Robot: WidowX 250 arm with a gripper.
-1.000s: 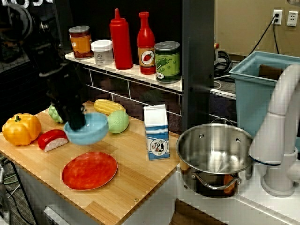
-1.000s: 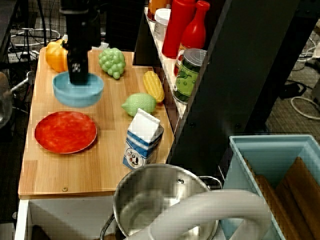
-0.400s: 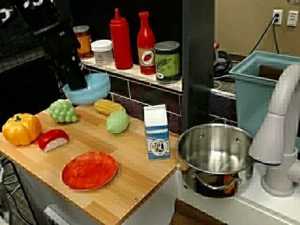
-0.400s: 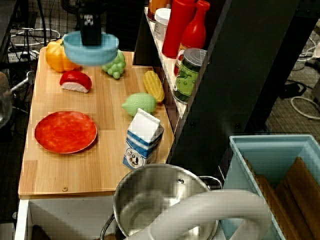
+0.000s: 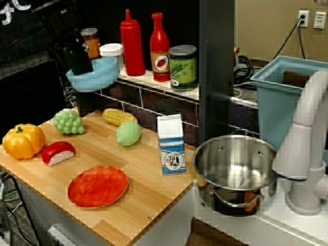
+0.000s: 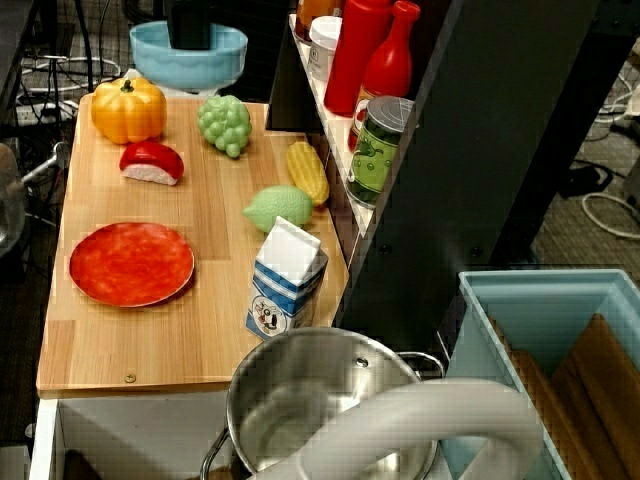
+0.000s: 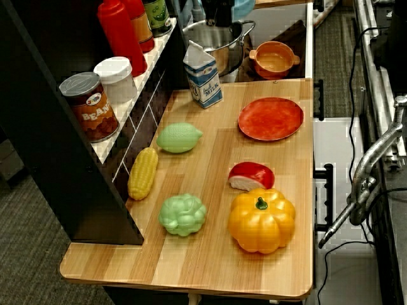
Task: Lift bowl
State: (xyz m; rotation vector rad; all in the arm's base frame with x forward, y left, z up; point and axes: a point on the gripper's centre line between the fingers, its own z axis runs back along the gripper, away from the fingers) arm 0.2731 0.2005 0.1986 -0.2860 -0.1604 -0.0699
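step: lift pretty much done, bowl (image 5: pixel 94 75) well up off the tabletop (image 5: pixel 148 197), level with the shelf (image 5: pixel 154 79) of jars and bottles

bowl location: in the air above the tabletop, over the area by the red slice and plate; in the overhead view, hanging high over the tabletop, upright, rim level, looks empty

gripper: black gripper (image 5: pixel 78 56) pinching the bowl's rim from above, one side inside, one outside; closed on it, grip looks solid as far as visible

tabletop leftovers: red plate (image 5: pixel 98 185) near the front edge, red-and-white slice (image 5: pixel 58 152) beside the pumpkin, corn (image 5: pixel 119 116) and lime-green fruit (image 5: pixel 128 132) along the back edge, milk carton (image 5: pixel 170 144) toward the right end, steel pot (image 5: pixel 234 165) off the right edge

side view: part of the bowl and gripper at the top edge, plus the toys

next move: probably nothing more than holding steady, keeping the bowl level; any more travel needs care about the shelf edge and bean can (image 5: pixel 89 43) right next to it

risk: rim pinch on smooth plastic, so maybe a slip or a tilt with a quick swing
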